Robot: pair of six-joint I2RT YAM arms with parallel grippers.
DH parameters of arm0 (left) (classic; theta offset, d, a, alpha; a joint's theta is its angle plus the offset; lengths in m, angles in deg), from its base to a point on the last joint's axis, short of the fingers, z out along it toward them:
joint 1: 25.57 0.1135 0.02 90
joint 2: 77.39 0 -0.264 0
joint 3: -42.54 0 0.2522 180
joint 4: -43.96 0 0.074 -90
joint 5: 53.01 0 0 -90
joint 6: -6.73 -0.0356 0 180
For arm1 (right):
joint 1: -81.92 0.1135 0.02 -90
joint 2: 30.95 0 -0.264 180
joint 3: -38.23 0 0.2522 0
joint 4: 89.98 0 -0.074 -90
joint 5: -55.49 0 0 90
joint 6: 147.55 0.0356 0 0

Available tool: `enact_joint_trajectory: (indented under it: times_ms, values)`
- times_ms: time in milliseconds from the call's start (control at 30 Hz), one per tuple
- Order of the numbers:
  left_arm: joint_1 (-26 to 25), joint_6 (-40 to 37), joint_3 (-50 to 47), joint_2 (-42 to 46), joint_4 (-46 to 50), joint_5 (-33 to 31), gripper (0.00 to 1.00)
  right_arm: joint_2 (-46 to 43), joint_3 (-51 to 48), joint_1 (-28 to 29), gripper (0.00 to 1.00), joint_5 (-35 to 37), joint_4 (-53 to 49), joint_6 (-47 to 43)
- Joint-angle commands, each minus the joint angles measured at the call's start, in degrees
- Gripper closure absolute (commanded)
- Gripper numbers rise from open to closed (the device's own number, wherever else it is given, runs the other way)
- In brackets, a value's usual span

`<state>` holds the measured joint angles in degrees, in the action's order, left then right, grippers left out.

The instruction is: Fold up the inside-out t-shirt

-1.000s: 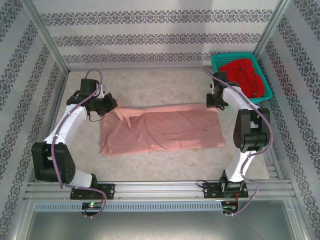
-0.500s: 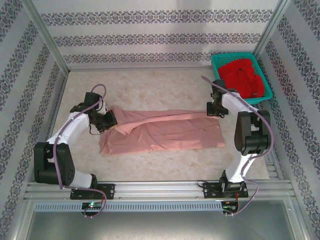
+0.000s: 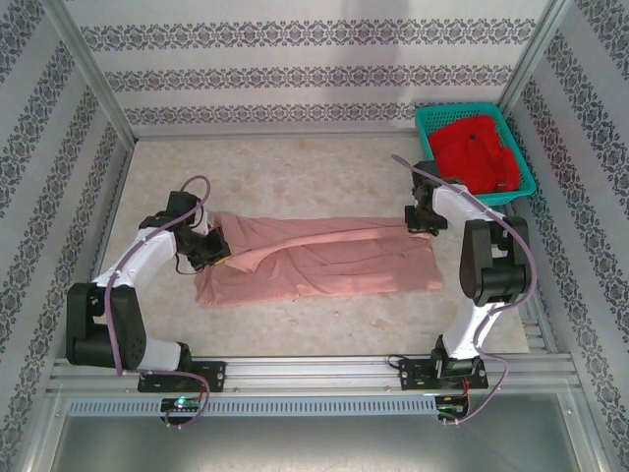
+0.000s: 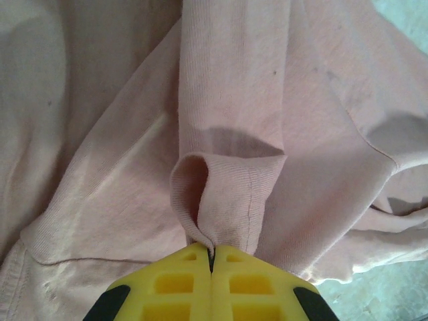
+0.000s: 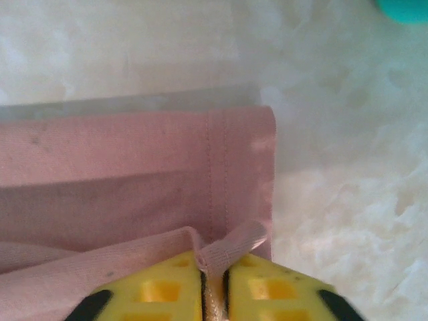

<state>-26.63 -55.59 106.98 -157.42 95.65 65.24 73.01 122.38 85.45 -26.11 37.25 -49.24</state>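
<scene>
t-shirt point(image 3: 334, 258): we are seeing salmon-pink cloth, wrinkled
pose: lying flat, stretching sideways as a long band

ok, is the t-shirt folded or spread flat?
Partly folded: t-shirt lies as a long band with a layer lapped over; left gripper and right gripper each pinch an edge.

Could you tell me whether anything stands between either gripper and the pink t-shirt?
Nothing visible does: the left gripper and the right gripper each pinch cloth of the t-shirt directly; the basket sits off to the side.
</scene>
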Motion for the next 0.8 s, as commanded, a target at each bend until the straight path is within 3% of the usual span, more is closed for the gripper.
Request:
enact_joint_trajectory:
  times_ms: [0,133,300,533,767]
  values:
    - [-0.9,0.6,-1.9,0.8,0.6,-1.0,0.99,-3.0,-1.9,0.6,0.70,1.3,-2.3,1.8]
    - [-1.3,2.6,-4.0,0.8,-1.7,-2.0,0.97,-7.9,-4.0,4.9,0.57,-3.3,4.2,2.6]
    - [-1.3,5.4,-6.7,1.0,-6.0,-3.0,0.96,-3.4,-1.4,9.3,0.55,-6.2,7.1,4.3]
    - [-1.5,4.8,-6.2,-0.1,-6.8,-3.3,0.96,4.1,3.4,6.2,0.57,-4.6,1.5,5.3]
    - [-1.5,4.3,-6.7,0.4,-6.4,-3.8,0.96,-0.2,-3.8,4.0,0.59,-8.9,0.3,6.5]
